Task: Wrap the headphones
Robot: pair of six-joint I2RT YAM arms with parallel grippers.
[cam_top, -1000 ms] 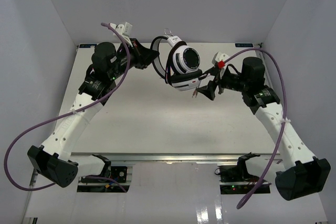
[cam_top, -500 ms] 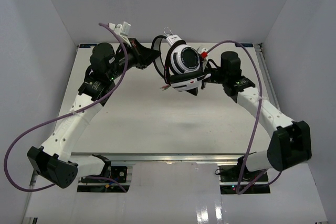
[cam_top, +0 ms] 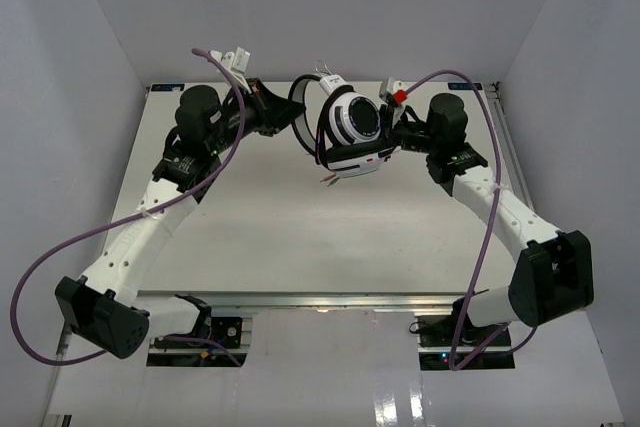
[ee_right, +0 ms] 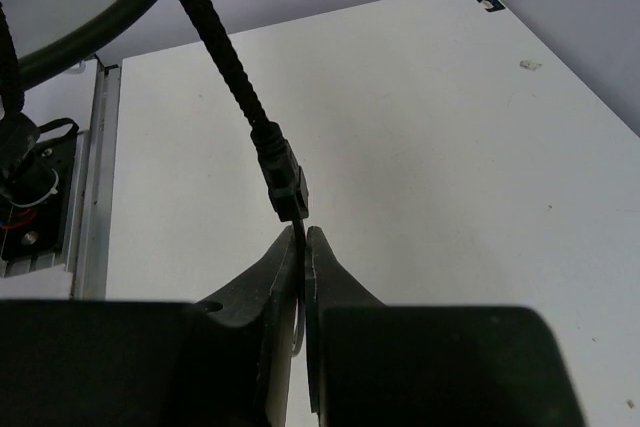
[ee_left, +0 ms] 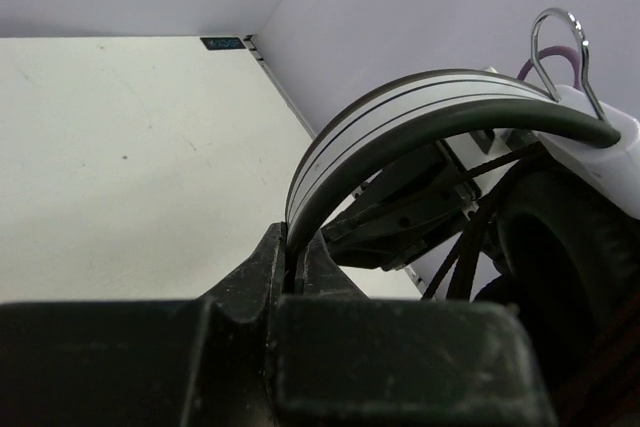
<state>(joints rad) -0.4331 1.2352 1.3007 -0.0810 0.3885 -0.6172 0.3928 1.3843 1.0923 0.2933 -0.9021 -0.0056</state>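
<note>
The headphones (cam_top: 353, 119) hang in the air above the far middle of the table, white earcup with a black centre facing up. My left gripper (cam_top: 290, 117) is shut on the thin black headband (ee_left: 400, 112), which runs down between my left gripper's (ee_left: 297, 247) tips. My right gripper (cam_top: 386, 137) sits right beside the earcup. In the right wrist view my right gripper (ee_right: 303, 237) is shut on the thin black cord (ee_right: 225, 57), just below a small black inline block (ee_right: 285, 182). The cord's loose end (cam_top: 328, 179) dangles under the earcup.
The white table (cam_top: 300, 237) lies below both arms. Purple cables (cam_top: 60, 247) loop off each arm. Grey walls close in the back and both sides. A metal rail (ee_right: 90, 177) edges the table in the right wrist view.
The right arm has swung in from the right to the earcup, and its gripper has gone from open to shut on the cord. The left arm has held still.
</note>
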